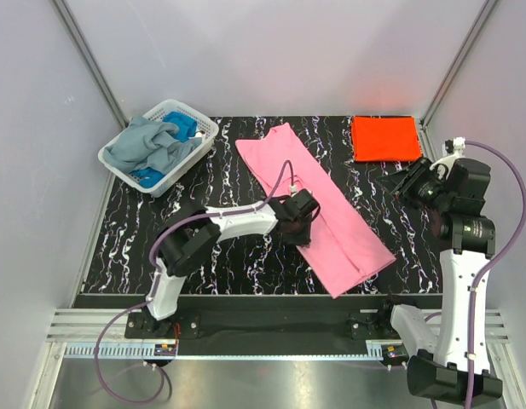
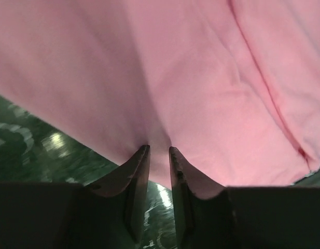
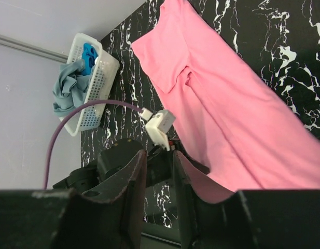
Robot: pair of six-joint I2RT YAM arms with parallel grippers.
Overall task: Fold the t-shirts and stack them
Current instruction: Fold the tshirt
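Black marbled table (image 1: 237,256): pink t-shirt (image 1: 339,221) lies in a long diagonal strip across the middle. Left gripper (image 2: 158,149) sits at the strip's left edge, about midway along, fingers nearly together and down at the flat pink hem, not pinching it. Right gripper (image 1: 403,186) hangs above the table's right side, well off the pink cloth, fingers slightly apart, nothing between. Folded orange-red t-shirt (image 1: 385,138) lies flat at back right. Grey-blue t-shirt (image 1: 143,146) and blue t-shirt (image 1: 184,126) are bunched in the white basket (image 1: 205,135) at back left.

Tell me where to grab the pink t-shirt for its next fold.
I'd pinch the pink t-shirt at its near-right short end, coming from the table's near edge: it lies as a long flat diagonal strip, and that end is free.
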